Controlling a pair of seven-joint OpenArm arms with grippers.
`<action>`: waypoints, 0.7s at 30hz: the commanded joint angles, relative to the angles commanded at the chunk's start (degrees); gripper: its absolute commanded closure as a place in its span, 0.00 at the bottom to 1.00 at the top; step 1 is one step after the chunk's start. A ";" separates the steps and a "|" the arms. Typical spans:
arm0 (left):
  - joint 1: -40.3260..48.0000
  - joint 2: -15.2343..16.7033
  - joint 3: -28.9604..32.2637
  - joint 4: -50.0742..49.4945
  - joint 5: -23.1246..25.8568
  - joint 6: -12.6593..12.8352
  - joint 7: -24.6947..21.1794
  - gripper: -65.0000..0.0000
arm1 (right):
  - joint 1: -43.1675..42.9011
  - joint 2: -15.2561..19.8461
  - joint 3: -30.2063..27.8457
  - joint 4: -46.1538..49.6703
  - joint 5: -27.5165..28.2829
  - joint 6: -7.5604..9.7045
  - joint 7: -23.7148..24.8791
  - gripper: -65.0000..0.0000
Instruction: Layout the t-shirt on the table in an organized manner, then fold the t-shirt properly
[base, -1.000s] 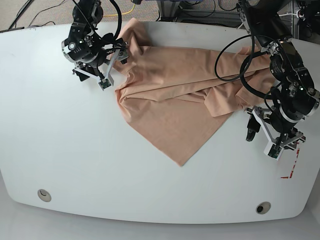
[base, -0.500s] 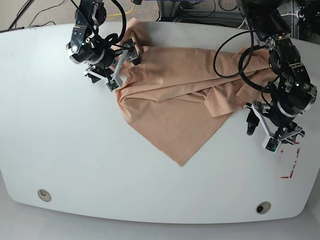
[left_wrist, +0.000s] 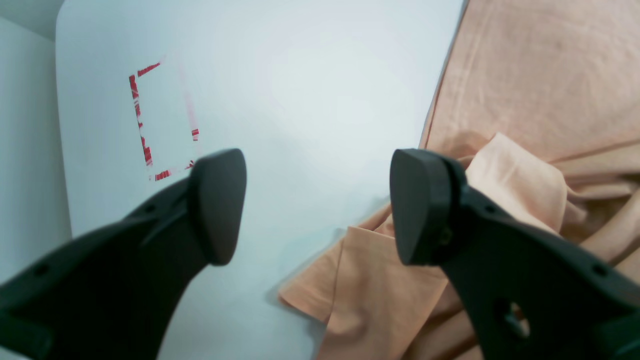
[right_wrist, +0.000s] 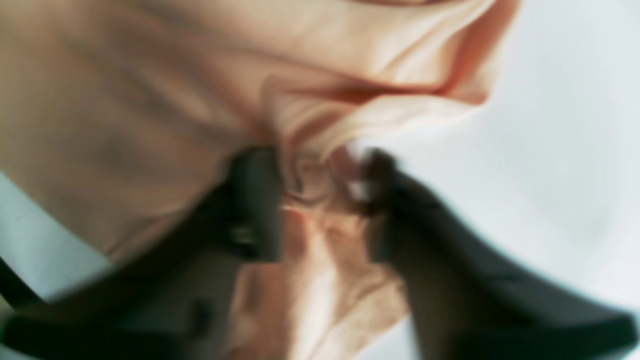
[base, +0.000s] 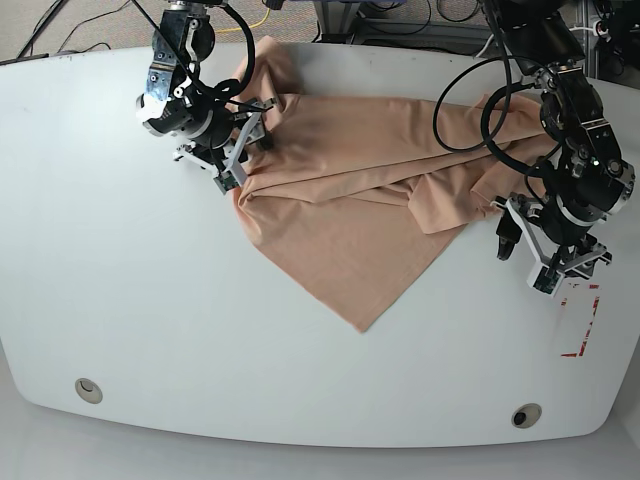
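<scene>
The peach t-shirt (base: 350, 190) lies crumpled across the back of the white table (base: 150, 320), one corner pointing toward the front. My right gripper (base: 243, 155) sits at the shirt's left edge. In the blurred right wrist view, my right gripper (right_wrist: 320, 200) has its fingers narrowed onto a bunched fold of the t-shirt (right_wrist: 125, 100). My left gripper (base: 525, 262) hovers open just off the shirt's right end. In the left wrist view, my left gripper (left_wrist: 317, 205) holds nothing; one finger overhangs the t-shirt (left_wrist: 525, 90) edge, the other is over bare table (left_wrist: 300, 75).
A red-tape rectangle (base: 580, 330) marks the table near the right edge, also visible as red tape (left_wrist: 142, 125) beyond my left finger. Two grommet holes (base: 88, 389) (base: 526, 415) sit near the front edge. Cables run behind the table's back edge.
My right gripper has moved right onto the shirt's left edge and narrowed around a fold. My left gripper has drifted up and back, closer to the shirt's right end, still open.
</scene>
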 joint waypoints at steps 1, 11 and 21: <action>0.00 0.00 0.00 0.00 0.00 0.00 0.00 0.35 | 0.09 0.26 0.00 0.18 0.00 0.00 0.00 1.00; 0.88 -1.14 -0.09 0.00 0.09 0.00 -0.09 0.35 | 4.57 10.02 -0.09 -0.09 -0.09 0.00 -0.09 1.00; 2.73 -1.23 -0.09 0.00 0.09 0.00 -0.09 0.35 | 13.98 20.84 -5.01 -0.97 0.00 0.00 -2.64 1.00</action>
